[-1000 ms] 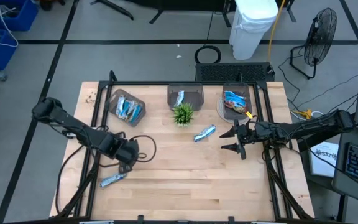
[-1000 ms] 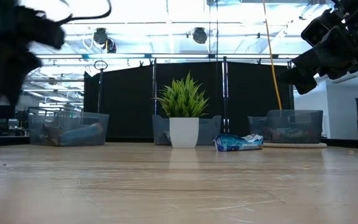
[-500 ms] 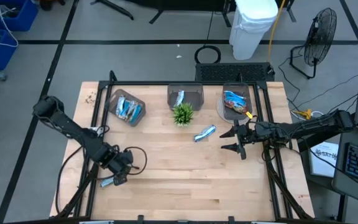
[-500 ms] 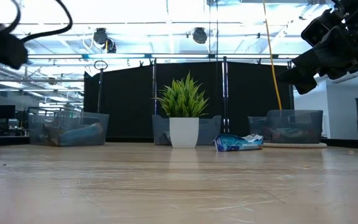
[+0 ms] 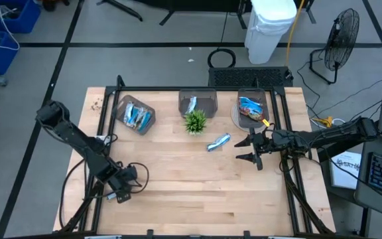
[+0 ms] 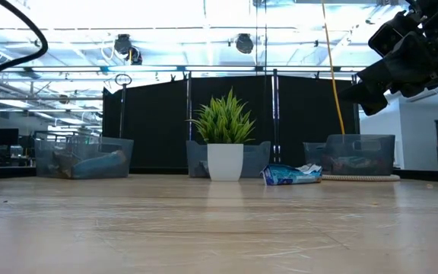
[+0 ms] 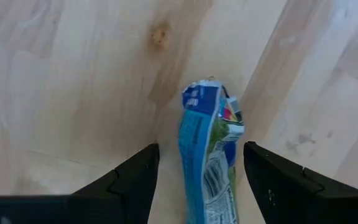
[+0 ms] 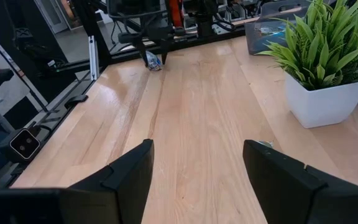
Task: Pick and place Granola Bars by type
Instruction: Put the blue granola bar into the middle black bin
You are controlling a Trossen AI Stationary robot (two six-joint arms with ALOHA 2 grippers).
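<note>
Left hand (image 7: 194,180) open, straddling blue bar (image 7: 209,162)

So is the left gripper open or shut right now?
Open: the left gripper has its fingers spread either side of a blue bar, not touching it.

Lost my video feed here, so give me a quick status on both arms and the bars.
Left gripper low at table's near-left, fingers open astride a blue-and-white bar. Right gripper open, waiting near right bin. Another loose bar mid-table. Nothing blocking.
</note>
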